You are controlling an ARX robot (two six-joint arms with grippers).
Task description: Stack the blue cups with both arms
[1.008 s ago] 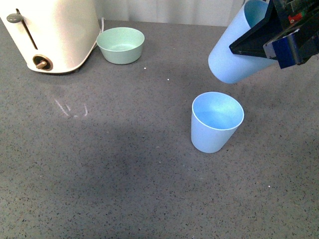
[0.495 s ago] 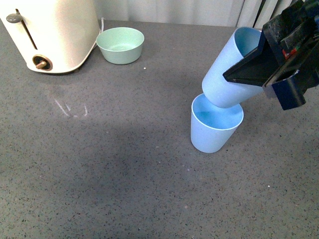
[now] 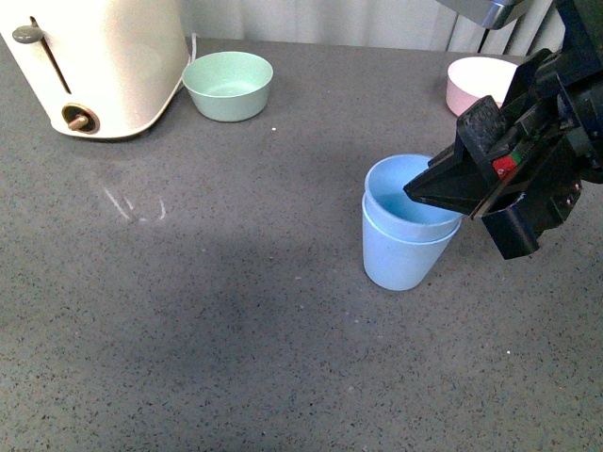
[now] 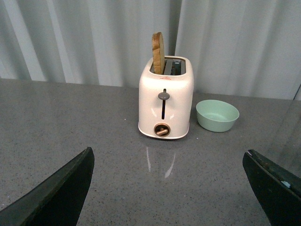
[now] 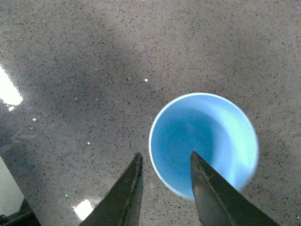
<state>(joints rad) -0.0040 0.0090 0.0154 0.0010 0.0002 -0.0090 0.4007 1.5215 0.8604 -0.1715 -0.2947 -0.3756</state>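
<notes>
Upper blue cup [image 3: 400, 188] sits nested in lower blue cup [image 3: 394, 264], mid-table. Right gripper [image 5: 165, 156] straddles the upper rim, jaws narrow; whether it pinches or is clear, cannot tell. Left gripper [image 4: 168, 155] wide, empty. Advice: release fully, then lift straight up so the stack doesn't tip.

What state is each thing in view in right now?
Upper blue cup: upright, nested in the lower one.
Lower blue cup: upright, holding the upper cup.
Right gripper: open, fingers astride the upper cup's rim.
Left gripper: open, empty.
Toaster: lever up, one bread slice sticking out.
Green bowl: upright, empty.
Pink bowl: upright, partly hidden.
</notes>
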